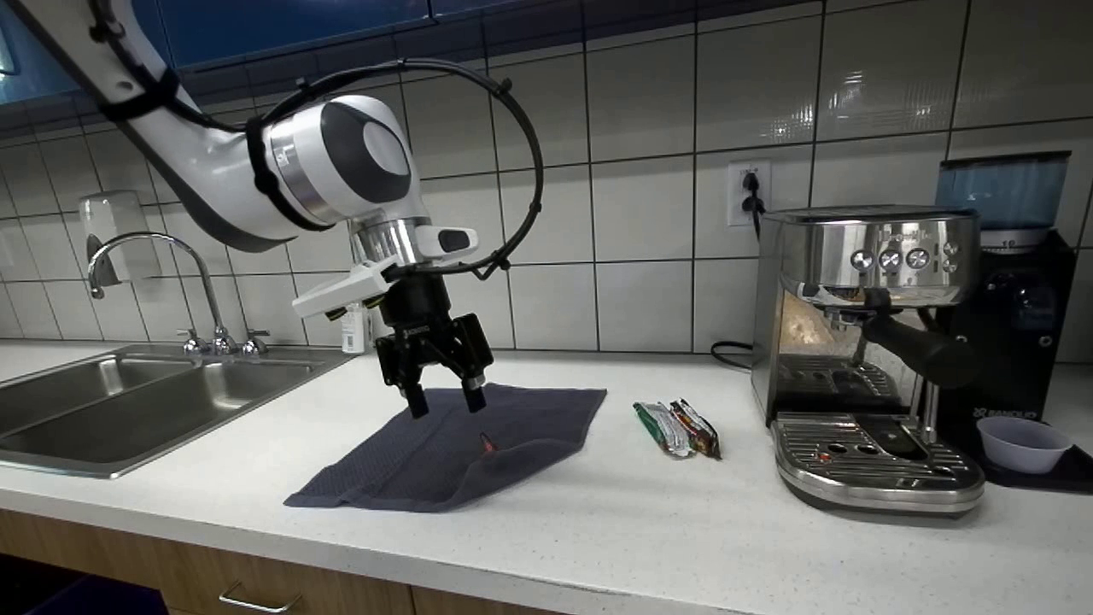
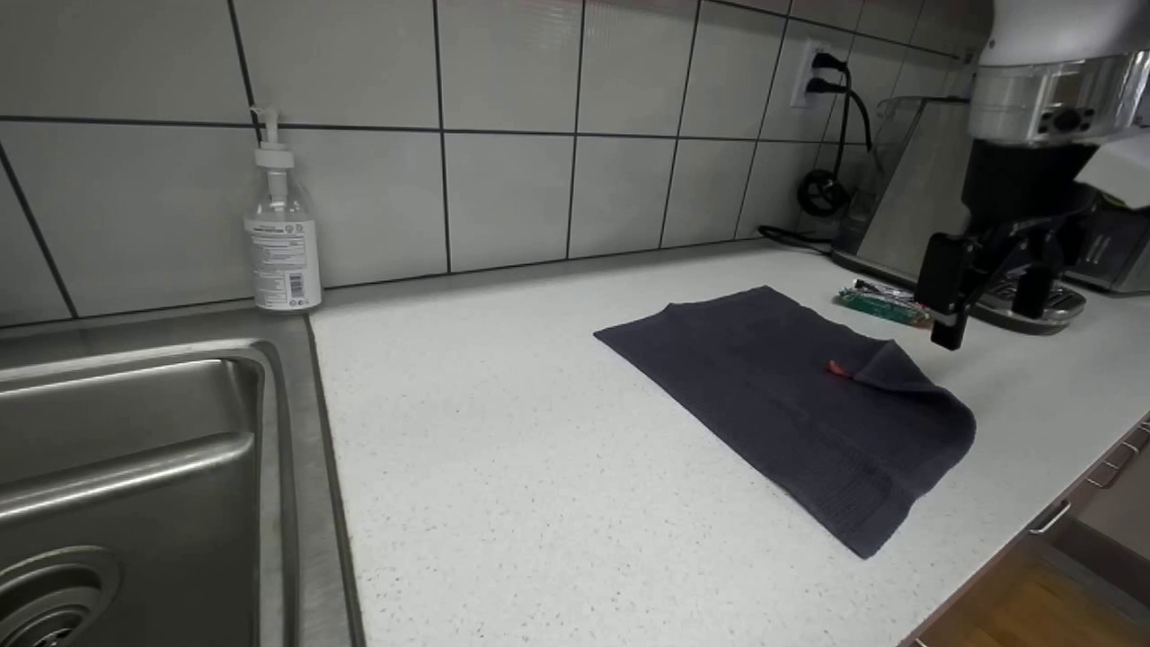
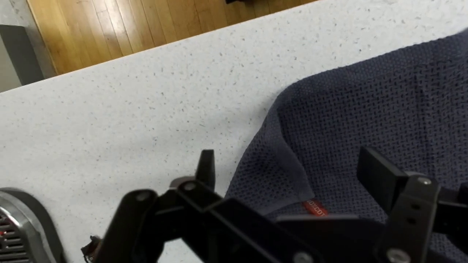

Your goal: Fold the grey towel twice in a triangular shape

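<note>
White counter (image 1: 666, 538); grey towel (image 1: 401, 461) lies lower centre in an exterior view, one corner turned over. Gripper (image 1: 446, 403) hangs above, jaws spread wide.

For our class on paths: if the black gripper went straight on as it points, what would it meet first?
Likely the dark grey-blue woven towel, near its folded corner, below the black gripper. Depth is unclear: one of the fingers may reach the speckled white counter first.
</note>
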You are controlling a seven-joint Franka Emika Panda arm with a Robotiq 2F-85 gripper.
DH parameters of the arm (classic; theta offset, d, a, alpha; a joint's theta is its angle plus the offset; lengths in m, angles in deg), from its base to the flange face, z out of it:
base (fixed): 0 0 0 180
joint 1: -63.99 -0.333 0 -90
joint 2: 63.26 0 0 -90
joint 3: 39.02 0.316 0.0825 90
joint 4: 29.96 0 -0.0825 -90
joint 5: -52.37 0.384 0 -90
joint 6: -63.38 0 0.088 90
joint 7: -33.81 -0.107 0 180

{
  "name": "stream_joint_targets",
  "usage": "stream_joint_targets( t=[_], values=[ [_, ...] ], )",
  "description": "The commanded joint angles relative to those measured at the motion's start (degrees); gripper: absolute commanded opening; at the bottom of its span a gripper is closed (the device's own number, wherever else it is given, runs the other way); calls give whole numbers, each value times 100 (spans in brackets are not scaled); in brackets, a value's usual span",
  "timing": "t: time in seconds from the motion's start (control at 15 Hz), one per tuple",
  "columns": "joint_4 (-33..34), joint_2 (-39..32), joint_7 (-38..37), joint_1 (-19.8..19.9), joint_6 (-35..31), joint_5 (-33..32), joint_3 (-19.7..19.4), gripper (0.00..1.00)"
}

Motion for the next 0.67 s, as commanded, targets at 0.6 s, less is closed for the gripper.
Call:
stream_joint_targets(
  t=[0.6],
  values=[
    [238, -861, -831, -97, -100, -1014, -197, 100]
  ],
)
